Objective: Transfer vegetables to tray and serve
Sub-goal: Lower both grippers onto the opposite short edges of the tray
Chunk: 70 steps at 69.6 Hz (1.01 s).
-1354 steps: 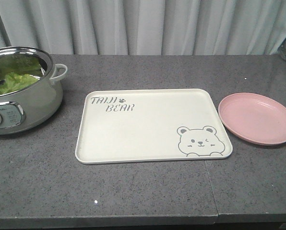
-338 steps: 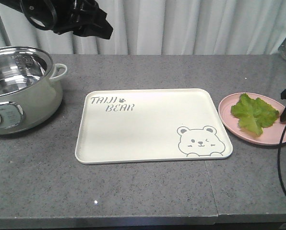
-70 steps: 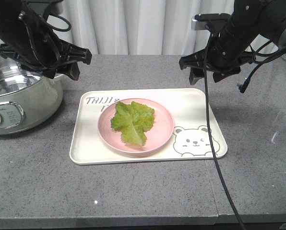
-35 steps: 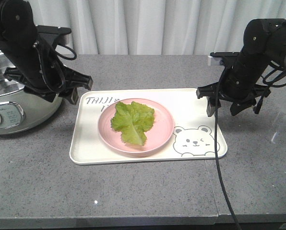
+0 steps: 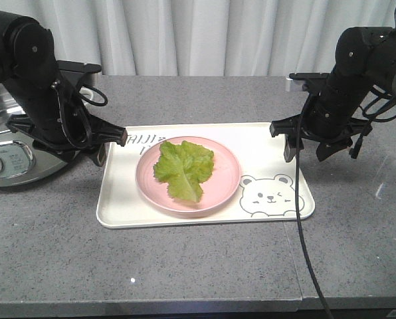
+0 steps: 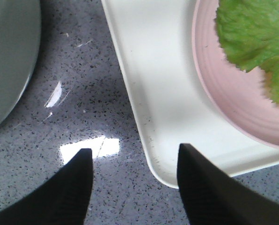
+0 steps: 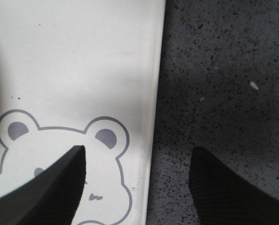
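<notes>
The green lettuce leaf [image 5: 182, 166] lies on a round pink plate [image 5: 226, 189], which rests on the cream tray [image 5: 278, 209] with the bear drawing. In the left wrist view the leaf [image 6: 254, 33] and plate [image 6: 209, 89] sit at upper right, the tray [image 6: 153, 93] rim running down the middle. My left gripper [image 6: 132, 157] is open, its jaws straddling the tray's left rim; in the front view it [image 5: 108, 139] hovers at that edge. My right gripper [image 7: 137, 157] is open astride the tray [image 7: 83, 65] right rim, at the tray's right side [image 5: 303, 147].
A pale green electric pot [image 5: 12, 156] with a steel bowl stands at the far left, close behind the left arm; its wall [image 6: 8, 56] fills the left wrist view's top left corner. A black cable [image 5: 297, 226] hangs from the right arm over the grey stone counter [image 5: 185, 266].
The right arm came down from above the tray. Over the last half second the left gripper moved further over the tray's left rim, covering part of the lettering; the right barely moved.
</notes>
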Tool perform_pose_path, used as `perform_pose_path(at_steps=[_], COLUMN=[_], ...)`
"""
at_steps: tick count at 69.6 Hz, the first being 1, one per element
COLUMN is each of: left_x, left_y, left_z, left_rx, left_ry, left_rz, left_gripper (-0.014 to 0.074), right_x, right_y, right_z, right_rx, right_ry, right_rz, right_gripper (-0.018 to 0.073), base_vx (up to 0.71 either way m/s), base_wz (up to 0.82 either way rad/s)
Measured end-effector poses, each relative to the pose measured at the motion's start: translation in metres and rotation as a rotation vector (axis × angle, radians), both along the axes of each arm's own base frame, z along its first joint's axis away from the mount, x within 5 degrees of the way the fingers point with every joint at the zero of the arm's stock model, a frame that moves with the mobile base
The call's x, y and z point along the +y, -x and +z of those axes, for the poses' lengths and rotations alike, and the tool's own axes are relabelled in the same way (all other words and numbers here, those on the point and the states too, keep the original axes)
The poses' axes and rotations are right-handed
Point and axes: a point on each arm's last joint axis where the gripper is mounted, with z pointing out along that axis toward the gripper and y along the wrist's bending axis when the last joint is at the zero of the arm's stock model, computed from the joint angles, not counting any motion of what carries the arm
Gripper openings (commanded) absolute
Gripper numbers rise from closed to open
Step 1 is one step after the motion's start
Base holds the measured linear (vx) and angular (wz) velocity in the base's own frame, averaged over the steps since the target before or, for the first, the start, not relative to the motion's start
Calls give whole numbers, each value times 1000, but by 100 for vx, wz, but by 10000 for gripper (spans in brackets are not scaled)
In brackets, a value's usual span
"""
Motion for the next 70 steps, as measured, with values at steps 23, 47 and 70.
perform_pose_path(at_steps=[23,47,70], left_x=[-4,-4,-5], left_y=[-10,-12,-13], left_z=[-21,-27,-27], left_rx=[50,60,59], left_ry=[-19,-22,-21], left_rz=[0,0,3], left_gripper=[397,397,397], right_x=[0,0,0], right_y=[0,-2,-3], right_z=[0,-7,-10], right_rx=[0,15,22], right_ry=[4,8,8], right_rz=[-2,-2,-4], right_gripper=[456,456,456], base_vx=[0,0,0], base_wz=[0,0,0])
